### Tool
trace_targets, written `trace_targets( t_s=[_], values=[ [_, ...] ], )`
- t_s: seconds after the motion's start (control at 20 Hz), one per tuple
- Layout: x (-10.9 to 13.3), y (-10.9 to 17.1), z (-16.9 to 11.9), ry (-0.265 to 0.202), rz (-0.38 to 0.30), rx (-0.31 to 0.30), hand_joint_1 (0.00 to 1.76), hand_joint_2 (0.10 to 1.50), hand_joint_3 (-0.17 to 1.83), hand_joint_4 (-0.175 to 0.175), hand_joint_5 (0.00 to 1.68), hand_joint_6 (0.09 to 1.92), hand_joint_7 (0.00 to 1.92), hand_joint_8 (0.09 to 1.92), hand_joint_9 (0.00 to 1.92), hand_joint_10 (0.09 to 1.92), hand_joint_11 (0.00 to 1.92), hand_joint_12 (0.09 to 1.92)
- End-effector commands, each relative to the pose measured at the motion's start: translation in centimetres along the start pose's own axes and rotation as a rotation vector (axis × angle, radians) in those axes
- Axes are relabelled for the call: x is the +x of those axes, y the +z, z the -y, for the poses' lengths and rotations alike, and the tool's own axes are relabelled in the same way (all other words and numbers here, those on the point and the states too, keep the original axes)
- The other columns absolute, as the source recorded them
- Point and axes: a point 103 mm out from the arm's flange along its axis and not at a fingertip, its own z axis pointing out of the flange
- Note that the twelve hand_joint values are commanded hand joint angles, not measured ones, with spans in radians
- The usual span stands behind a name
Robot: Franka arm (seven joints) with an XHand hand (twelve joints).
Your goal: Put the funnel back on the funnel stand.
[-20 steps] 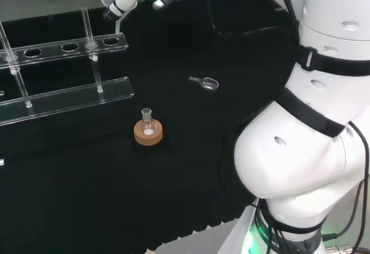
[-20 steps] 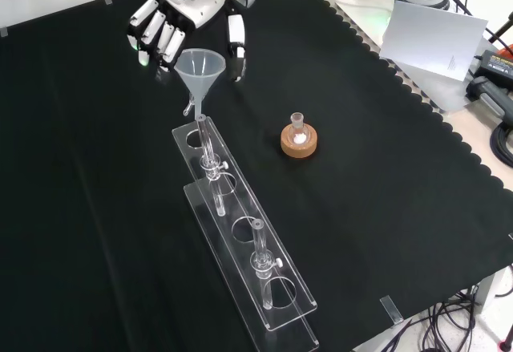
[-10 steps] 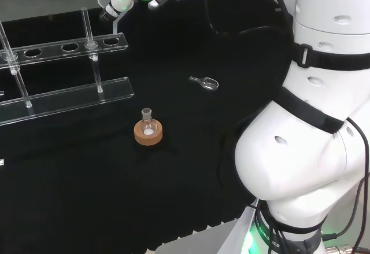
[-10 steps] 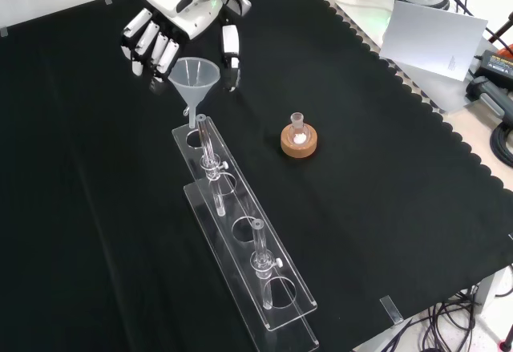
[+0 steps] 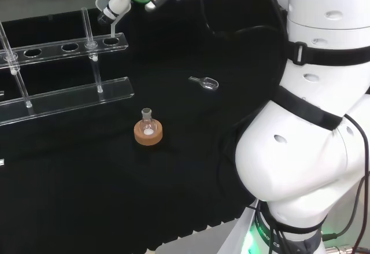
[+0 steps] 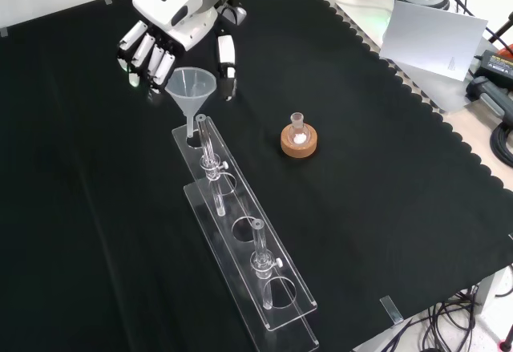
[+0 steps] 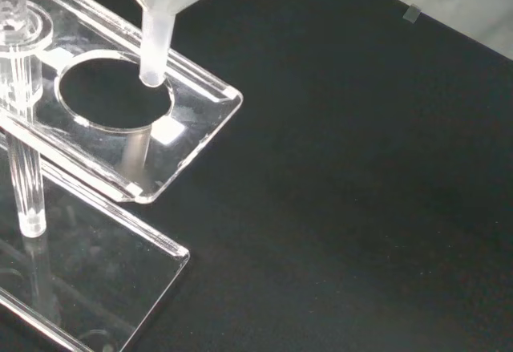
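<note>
While its fingers curl round the clear funnel, the robot hand holds it upright, the stem tip just above the end hole of the funnel stand below. Farther off on the counter sits a small flask.

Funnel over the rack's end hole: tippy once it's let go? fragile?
Probably top-heavy: the funnel has a wide cone over a thin stem, whose tip sits at the rim of the stand's end hole in the wrist view, so it could lean if released now. It looks like thin translucent plastic, likely light, not brittle. The hand holds it.
</note>
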Motion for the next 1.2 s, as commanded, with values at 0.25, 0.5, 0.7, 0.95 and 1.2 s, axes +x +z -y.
trace_targets(
  t_s=[0.25, 0.5, 0.7, 0.95, 1.2],
  values=[
    [0.5, 1.2, -0.9, -0.022, 0.007, 0.022, 0.47, 0.79, 0.02, -0.019, 0.75, 0.24, 1.04, 0.55, 0.49, 0.66, 0.00, 1.43],
    [0.4, 1.7, -1.8, -0.026, 0.026, 0.036, 0.47, 0.79, 0.02, -0.019, 0.75, 0.24, 1.04, 0.55, 0.49, 0.66, 0.00, 1.43],
    [0.3, 2.4, -2.1, -0.032, 0.024, 0.043, 0.47, 0.79, 0.02, -0.020, 0.75, 0.25, 1.04, 0.55, 0.49, 0.65, 0.00, 1.43],
    [0.2, 3.8, -2.5, -0.043, 0.040, 0.071, 0.47, 0.79, 0.02, -0.020, 0.75, 0.25, 1.04, 0.55, 0.49, 0.65, 0.00, 1.43],
    [0.4, 4.3, -2.8, -0.054, 0.053, 0.080, 0.47, 0.79, 0.02, -0.020, 0.74, 0.26, 1.04, 0.55, 0.49, 0.65, 0.00, 1.43]
  ],
)
